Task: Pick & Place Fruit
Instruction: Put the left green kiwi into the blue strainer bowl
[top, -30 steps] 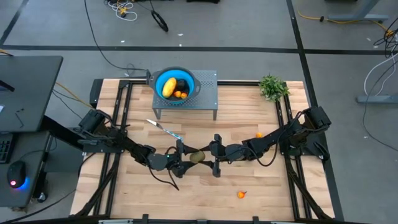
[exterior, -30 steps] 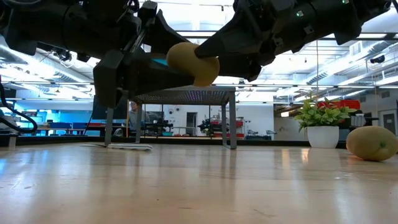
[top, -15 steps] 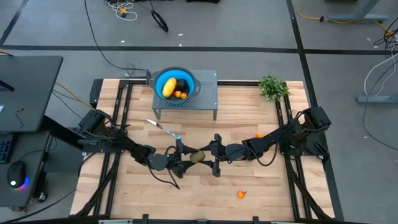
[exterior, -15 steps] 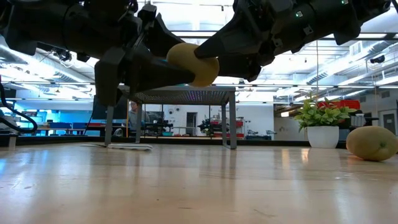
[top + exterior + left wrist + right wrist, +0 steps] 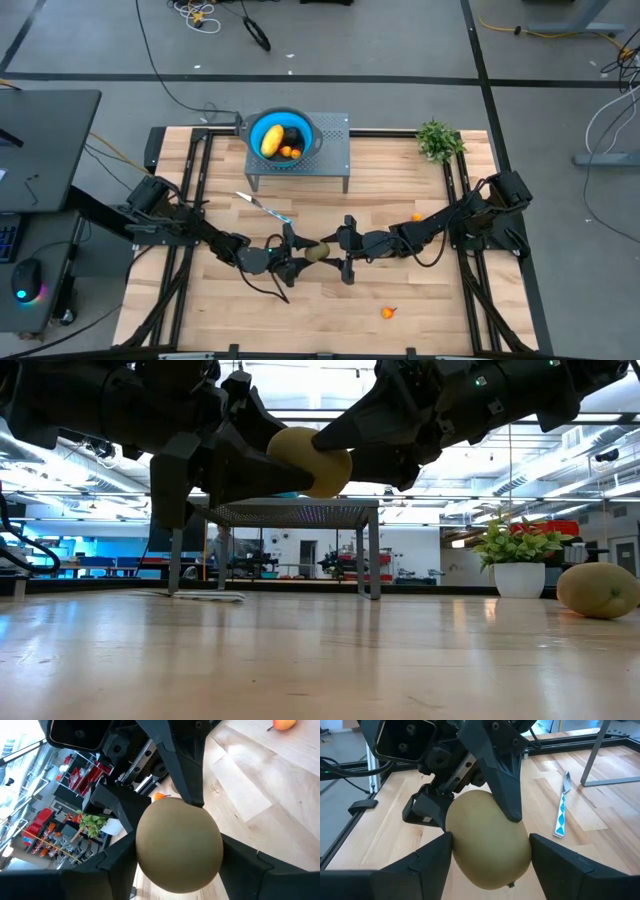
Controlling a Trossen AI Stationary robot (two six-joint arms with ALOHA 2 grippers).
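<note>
The worktop [image 5: 200, 300] is pale wooden planking in a dark frame, standing on a grey floor strewn with cables. The low view looks into a bright workshop with ceiling lights and shelving, where a person [image 5: 221, 547] stands far off.

At the middle of the worktop, lifted clear of the wood, an olive-brown oval toy fruit [image 5: 316, 252] hangs between the two arms. The left end effector [image 5: 298, 257] reaches in from the left and the right end effector [image 5: 336, 246] from the right. Each has its fingers pressed against opposite sides of the fruit, so both are grasping it. Its long axis lies roughly level, running left to right with the right end slightly farther.

A second olive-brown oval fruit [image 5: 598, 589] rests on the wood at the right of the low view, making two of that kind.

A round blue bowl [image 5: 254, 126] sits on a small grey metal stand [image 5: 335, 135] at the far middle. It holds one yellow oblong fruit [image 5: 271, 140], one near-black ball fruit [image 5: 292, 135] and some tiny orange pieces [image 5: 289, 152] too small to count.

Two more small orange pieces lie on the worktop, one near the front [image 5: 388, 312] and one to the right [image 5: 416, 216].

There is one blue-handled knife [image 5: 262, 206] and one green leafy plant in a white pot [image 5: 438, 139] at the far right.
</note>
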